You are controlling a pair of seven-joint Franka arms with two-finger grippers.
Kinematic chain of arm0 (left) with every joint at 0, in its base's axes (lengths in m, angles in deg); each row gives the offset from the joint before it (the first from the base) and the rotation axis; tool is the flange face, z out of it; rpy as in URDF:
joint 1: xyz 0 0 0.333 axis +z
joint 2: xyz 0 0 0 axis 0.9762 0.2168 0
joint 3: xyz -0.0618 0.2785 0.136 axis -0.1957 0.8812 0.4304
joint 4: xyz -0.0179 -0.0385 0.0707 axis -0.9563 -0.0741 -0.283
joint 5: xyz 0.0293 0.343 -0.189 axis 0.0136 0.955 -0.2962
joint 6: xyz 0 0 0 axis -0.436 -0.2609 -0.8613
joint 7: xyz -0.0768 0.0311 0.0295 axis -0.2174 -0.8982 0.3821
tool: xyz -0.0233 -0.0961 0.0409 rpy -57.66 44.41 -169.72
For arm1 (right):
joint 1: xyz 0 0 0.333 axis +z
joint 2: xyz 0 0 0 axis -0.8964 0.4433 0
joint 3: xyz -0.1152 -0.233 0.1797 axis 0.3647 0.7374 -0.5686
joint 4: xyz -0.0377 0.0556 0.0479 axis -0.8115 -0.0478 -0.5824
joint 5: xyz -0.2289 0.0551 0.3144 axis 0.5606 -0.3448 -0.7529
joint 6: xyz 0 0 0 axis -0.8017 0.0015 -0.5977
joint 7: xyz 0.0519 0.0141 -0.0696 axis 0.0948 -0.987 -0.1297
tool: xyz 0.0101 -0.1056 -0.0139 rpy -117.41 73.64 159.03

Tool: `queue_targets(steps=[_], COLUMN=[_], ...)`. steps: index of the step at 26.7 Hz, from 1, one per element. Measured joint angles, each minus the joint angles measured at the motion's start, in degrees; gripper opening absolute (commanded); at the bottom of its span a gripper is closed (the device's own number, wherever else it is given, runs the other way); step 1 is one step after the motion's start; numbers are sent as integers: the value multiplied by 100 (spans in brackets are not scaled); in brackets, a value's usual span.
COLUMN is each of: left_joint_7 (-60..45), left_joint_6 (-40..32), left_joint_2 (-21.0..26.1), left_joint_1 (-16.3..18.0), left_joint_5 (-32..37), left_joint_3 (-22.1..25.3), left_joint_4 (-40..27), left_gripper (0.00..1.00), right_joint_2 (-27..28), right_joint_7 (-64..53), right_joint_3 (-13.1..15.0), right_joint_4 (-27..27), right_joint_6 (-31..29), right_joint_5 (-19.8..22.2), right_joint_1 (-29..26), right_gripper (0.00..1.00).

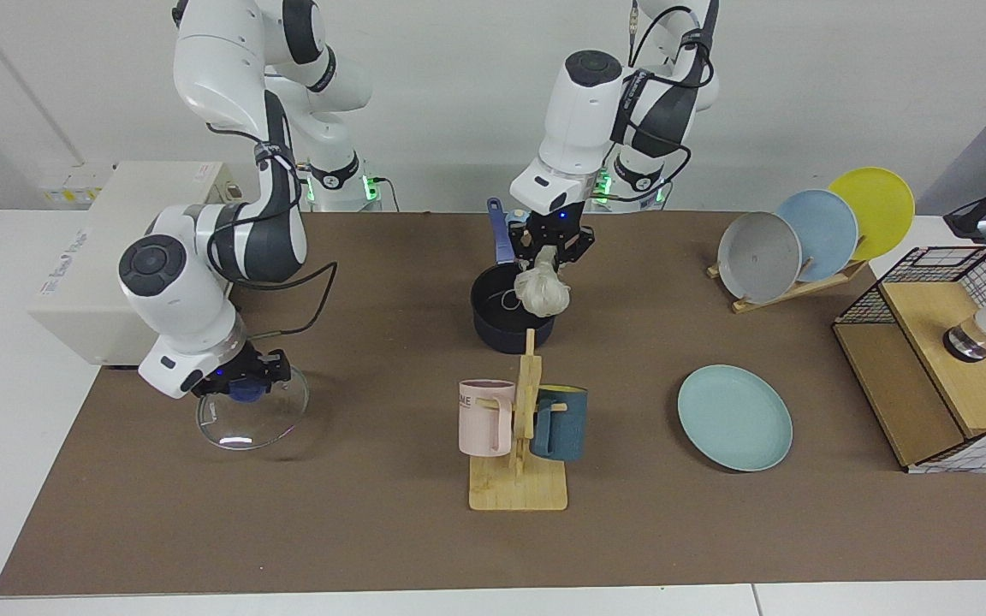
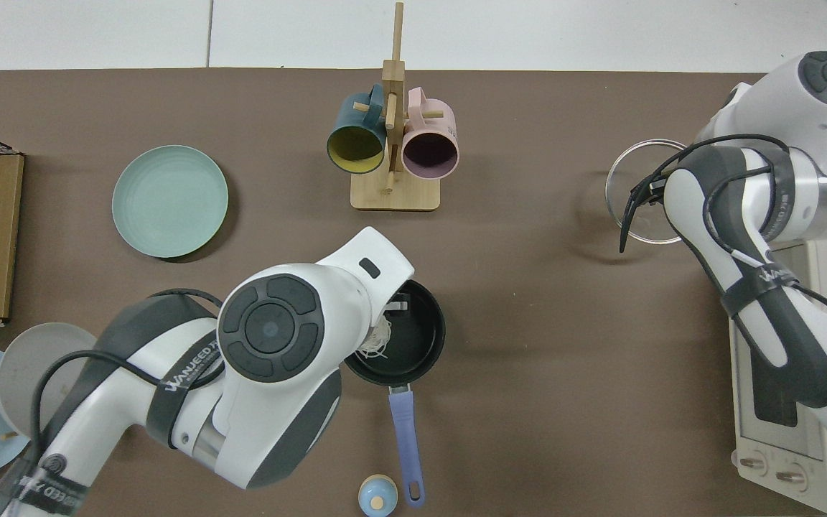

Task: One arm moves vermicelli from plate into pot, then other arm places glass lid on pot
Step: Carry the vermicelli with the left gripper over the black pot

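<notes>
My left gripper (image 1: 549, 250) is shut on the vermicelli (image 1: 543, 293), a whitish tangle hanging over the right side of the dark navy pot (image 1: 497, 323). In the top view the left arm covers much of the pot (image 2: 421, 337), and a few vermicelli strands (image 2: 374, 343) show at its rim. The mint plate (image 1: 733, 417) lies bare at the near right; in the top view the plate (image 2: 169, 201) is at the left. My right gripper (image 1: 243, 382) is shut on the blue knob of the glass lid (image 1: 240, 425), held just above the table with its shadow below. The right arm hides part of the lid (image 2: 636, 188) in the top view.
A wooden mug rack (image 1: 519, 445) with a pink and a teal mug stands just in front of the pot. A rack of upright plates (image 1: 801, 235) is at the far right, beside a wooden box with a wire basket (image 1: 929, 368). A white oven (image 1: 108, 248) stands behind the lid. A small blue knob-shaped object (image 1: 517, 222) sits by the pot handle.
</notes>
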Motion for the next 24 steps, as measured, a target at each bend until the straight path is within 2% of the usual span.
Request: queue_targets(steps=[10,15,21,22,24], left_joint_7=[-45,-477,-567,-567,-567], left_joint_6=[567,930,1015,1021,1032], left_joint_2=[106,428,619,625,629], left_joint_1=[-2,-56,-77,-76,-74], left_joint_5=[77,541,620,620,621], left_joint_3=[-179,-378,-415,-412,-407], left_joint_4=[-529,-866,-898,-898,-898], left_gripper=[0,0,0,10,50], right_joint_2=[-644,-734,-746,-752,-767], right_joint_7=[-8,-12,-11,-11,-11], right_joint_3=[-30,-44,-47,-45,-38], right_joint_4=[-8,37,54,54,57], right_joint_6=[425,636,1263,1331,1422], right_joint_5=[-258,-309,-319,-320,-321], right_joint_1=[20,127,211,211,211], right_gripper=[0,0,0,0,0])
